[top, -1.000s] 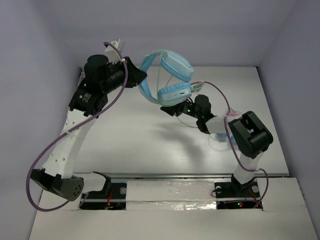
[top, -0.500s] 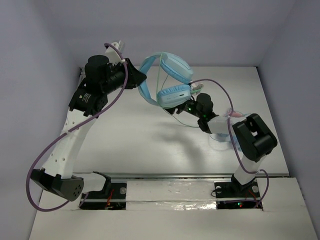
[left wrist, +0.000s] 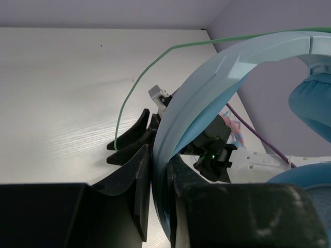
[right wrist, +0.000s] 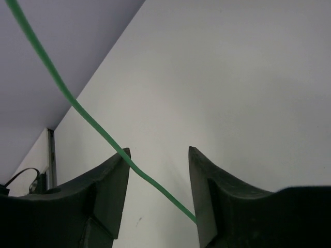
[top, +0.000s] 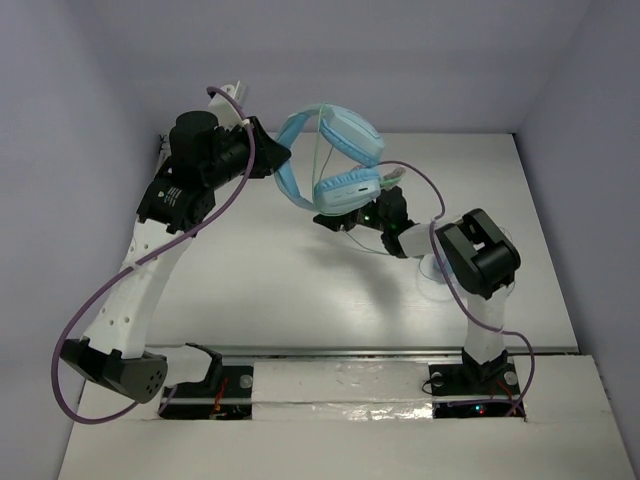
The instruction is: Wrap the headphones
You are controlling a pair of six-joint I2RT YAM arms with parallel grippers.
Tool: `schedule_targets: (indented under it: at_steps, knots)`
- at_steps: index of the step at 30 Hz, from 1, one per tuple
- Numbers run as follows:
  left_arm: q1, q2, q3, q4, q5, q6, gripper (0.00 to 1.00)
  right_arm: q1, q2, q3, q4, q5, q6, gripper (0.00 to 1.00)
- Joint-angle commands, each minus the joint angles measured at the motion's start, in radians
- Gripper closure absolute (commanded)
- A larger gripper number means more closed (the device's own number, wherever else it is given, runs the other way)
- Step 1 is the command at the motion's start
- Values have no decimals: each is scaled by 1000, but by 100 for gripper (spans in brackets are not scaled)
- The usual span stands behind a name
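The light sky-blue headphones (top: 335, 150) hang in the air at the back of the table. My left gripper (top: 277, 162) is shut on their headband (left wrist: 207, 88), which shows clamped between the fingers in the left wrist view. The thin green cable (top: 322, 170) loops down past the lower ear cup (top: 349, 189). My right gripper (top: 335, 221) sits just under that ear cup and is open. The cable (right wrist: 77, 106) runs slantwise across the gap of the right gripper (right wrist: 158, 152), touching the fingers but not clamped. The right gripper's fingers (left wrist: 129, 139) show behind the headband.
A pale loop of cable with a pink item (top: 440, 272) lies on the table (top: 280, 290) beside the right arm. Purple arm cables (top: 90, 300) hang off both arms. Walls close in at the back and both sides.
The right arm's elbow and wrist have swung left and back, bringing the right gripper a little left under the lower ear cup. The left gripper and headphones have barely moved.
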Motion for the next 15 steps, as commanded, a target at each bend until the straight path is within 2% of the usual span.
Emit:
schedule_targets:
  at_steps: [1,4,7,11,15]
  knots:
    - [3,-25,76,84,-30,-35,100,-4,6,14,69,-51,12,54]
    - [3,-11,93,78,-75,-29,100,-4,-10,-36,117,-79,49,85]
    - [12,11,106,80,-154,-32,100,17,-49,-112,169,-71,80,98]
    - [44,34,61,155,-260,-79,100,74,-162,-171,46,-19,39,100]
    - [115,46,-8,251,-239,-156,100,142,-262,-190,-132,45,-30,100]
